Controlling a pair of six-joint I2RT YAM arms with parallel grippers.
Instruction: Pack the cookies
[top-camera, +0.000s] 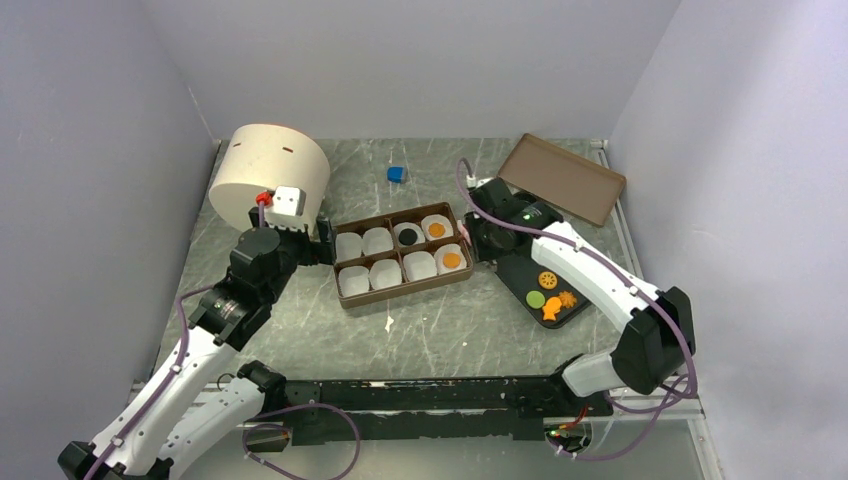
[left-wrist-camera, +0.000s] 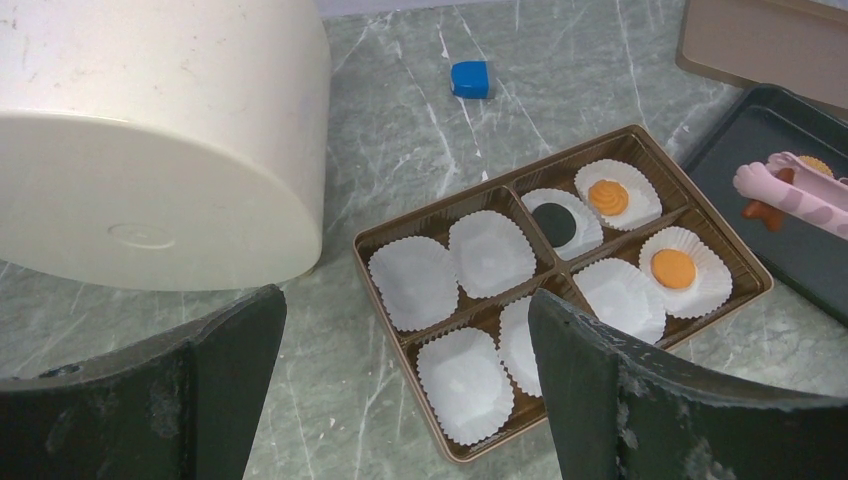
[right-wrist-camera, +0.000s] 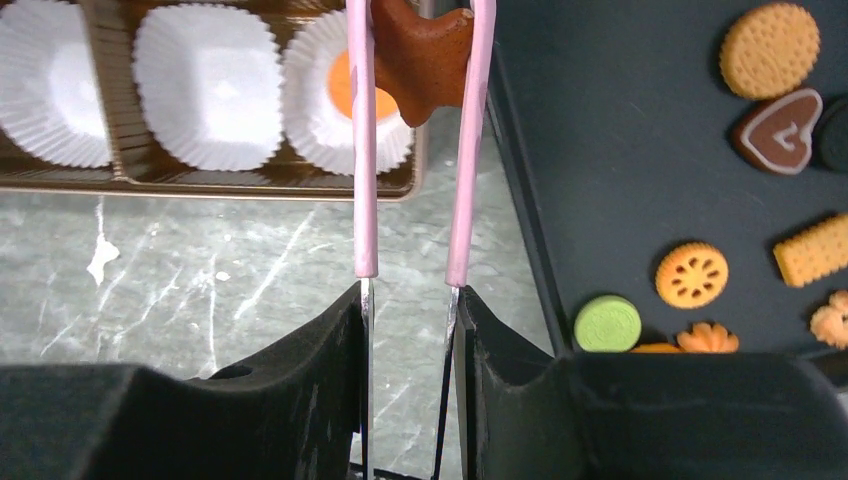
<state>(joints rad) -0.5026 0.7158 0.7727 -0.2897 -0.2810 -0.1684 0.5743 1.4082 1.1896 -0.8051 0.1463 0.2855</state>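
The right pincer (right-wrist-camera: 410, 295) is clamped on pink tongs (right-wrist-camera: 362, 150). Their tips, ahead of it, pinch a brown cookie (right-wrist-camera: 425, 55) between the brown box (right-wrist-camera: 250, 185) to its left and the black tray (right-wrist-camera: 600, 150) to its right, where other cookies (right-wrist-camera: 692, 274) lie. The left pincer (left-wrist-camera: 405, 300) gapes wide and holds nothing, with the box just ahead.

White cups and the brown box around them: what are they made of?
The white cups look like thin matte paper, given their crimped, fluted walls. The brown box seems thin moulded plastic, given its slight sheen and slim dividers, though coated card is possible.
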